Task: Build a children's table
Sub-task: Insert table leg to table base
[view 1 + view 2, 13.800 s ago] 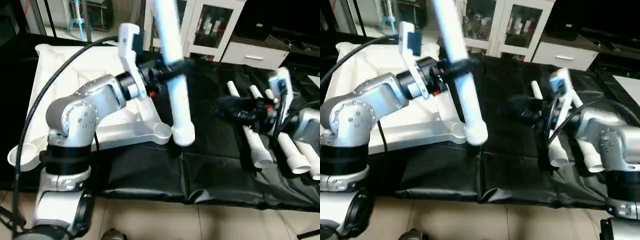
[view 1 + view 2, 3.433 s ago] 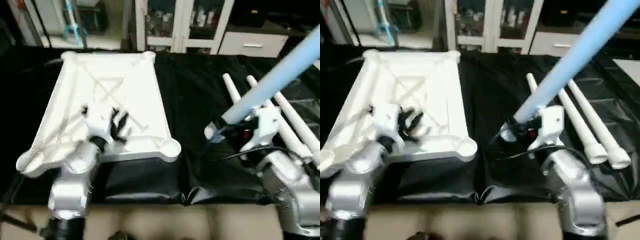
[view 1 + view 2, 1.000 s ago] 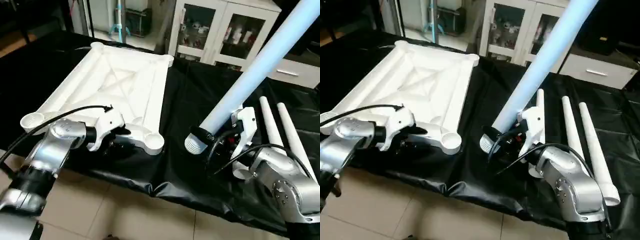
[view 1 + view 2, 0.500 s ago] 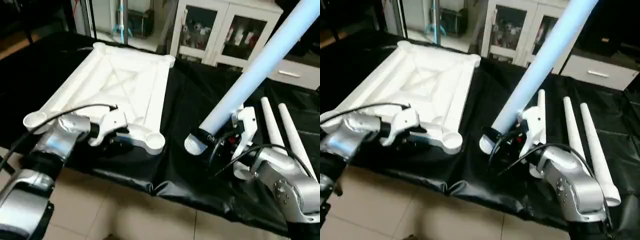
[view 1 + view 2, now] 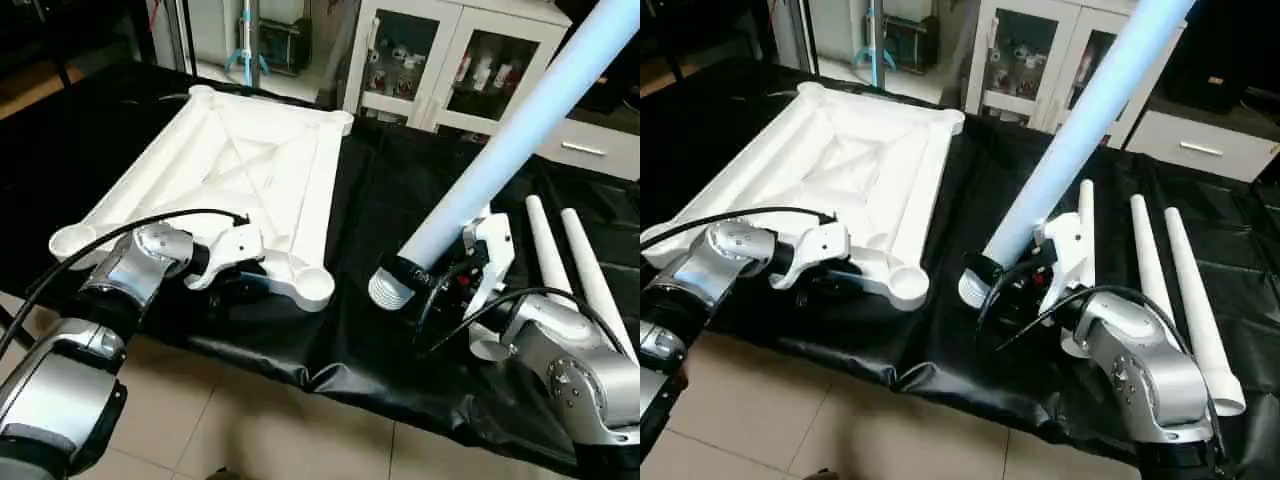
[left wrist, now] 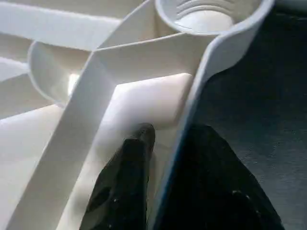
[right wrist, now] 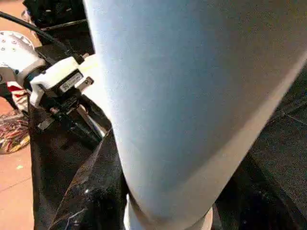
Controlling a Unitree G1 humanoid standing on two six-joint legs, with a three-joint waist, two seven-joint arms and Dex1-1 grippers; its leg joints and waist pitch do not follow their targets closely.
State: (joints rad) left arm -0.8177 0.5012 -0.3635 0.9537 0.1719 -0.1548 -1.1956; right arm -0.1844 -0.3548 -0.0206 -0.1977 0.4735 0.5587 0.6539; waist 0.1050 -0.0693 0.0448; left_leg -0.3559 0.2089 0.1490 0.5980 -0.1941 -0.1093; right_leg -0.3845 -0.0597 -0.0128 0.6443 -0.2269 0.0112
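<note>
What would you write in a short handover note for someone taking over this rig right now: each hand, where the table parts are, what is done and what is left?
Left hand: shut on the table top's near rim, one finger inside, one outside, beside the near-right corner socket.
Right hand: shut on one leg near its threaded end, held tilted up above the cloth, apart from the socket.
Table top: lying underside up on the black cloth.
Three spare legs: lying on the cloth to the right.
Done: no leg fitted.
Left: all four legs.

Silver rounded forearms with small screws at joints, white wrist housings, black cables looping along both. Left tool [image 6: 163,187] has black fingers [image 6: 125,184]; right tool [image 5: 425,285] black too.
</note>
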